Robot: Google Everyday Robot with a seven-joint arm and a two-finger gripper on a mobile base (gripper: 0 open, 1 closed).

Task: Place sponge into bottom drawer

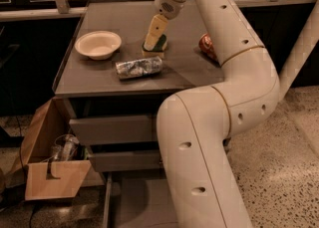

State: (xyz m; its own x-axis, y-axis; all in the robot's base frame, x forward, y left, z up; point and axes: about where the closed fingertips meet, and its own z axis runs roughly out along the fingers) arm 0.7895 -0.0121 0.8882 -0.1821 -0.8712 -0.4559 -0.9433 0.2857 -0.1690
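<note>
The sponge (160, 48) sits on the grey cabinet top (184, 67) near the back middle, with a dark green top and a pale yellow edge. My gripper (154, 35) reaches down from the arm directly onto it, touching or just over it. The bottom drawer (137, 197) is pulled out at floor level below the cabinet, a shallow grey tray whose right part is hidden by my arm.
A white bowl (98, 44) stands at the left of the top. A crumpled foil packet (139, 67) lies in front of the sponge, and a red can (207, 46) at the right. Two shut upper drawers (112, 129) face front. A cardboard box (50, 174) stands at floor left.
</note>
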